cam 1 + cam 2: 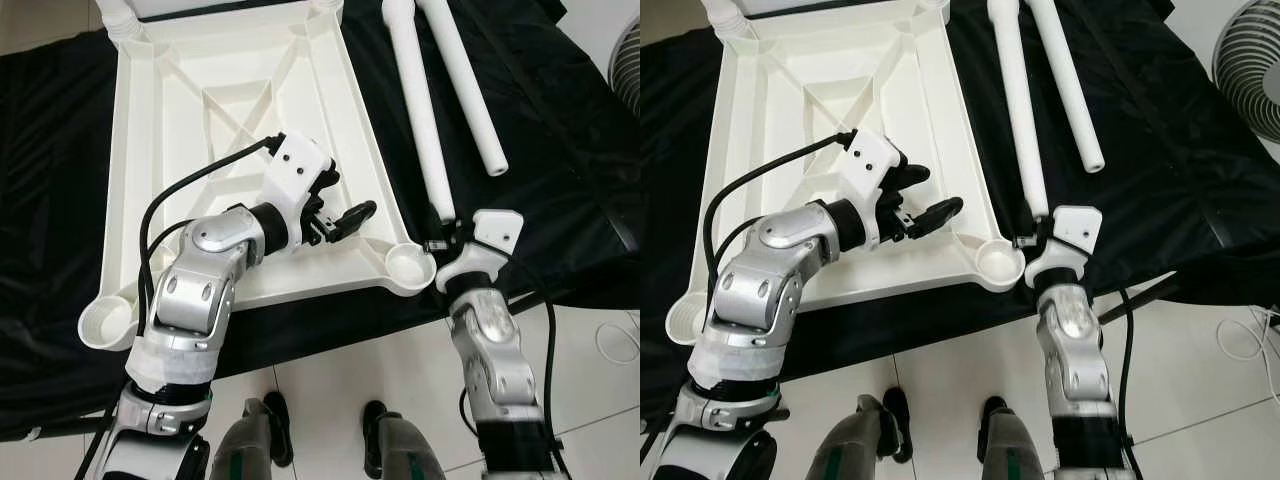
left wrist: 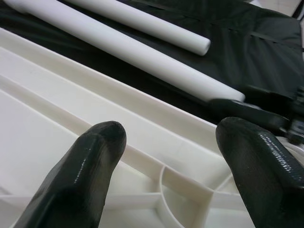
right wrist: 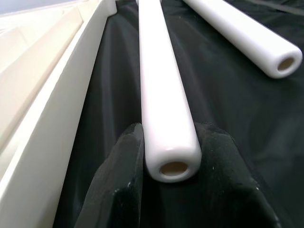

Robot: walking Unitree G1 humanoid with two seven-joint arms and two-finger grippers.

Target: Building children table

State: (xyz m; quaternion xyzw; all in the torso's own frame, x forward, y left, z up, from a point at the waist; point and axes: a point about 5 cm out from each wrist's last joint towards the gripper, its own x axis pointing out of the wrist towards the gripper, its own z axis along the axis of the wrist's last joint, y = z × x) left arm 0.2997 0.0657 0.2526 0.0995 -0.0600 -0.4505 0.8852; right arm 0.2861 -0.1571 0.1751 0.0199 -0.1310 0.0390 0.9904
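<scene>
The white plastic tabletop [image 1: 240,110] lies upside down on the black cloth [image 1: 560,180] that covers the table, its ribbed underside up and a round leg socket [image 1: 408,263] at its near right corner. Two white table legs lie on the cloth along the tabletop's right edge, their long axes running away from the robot and leaning slightly left at the far end. The nearer leg [image 1: 420,120] ends just beside that corner socket; the farther leg [image 1: 462,85] lies just beyond it, apart.

The right claw [image 3: 171,156] is at the near end of the nearer leg, one black finger on each side of the tube, grasping it at the open end. The left claw [image 1: 340,215] hovers over the tabletop's underside near its right rim, fingers [image 2: 95,156] spread apart and holding nothing.

The right arm is clearly the nearer one to the leg. The socket sits just to the left of the grasped end, so the likely next step is to lift the leg, stand it upright and bring its end across into that socket.
</scene>
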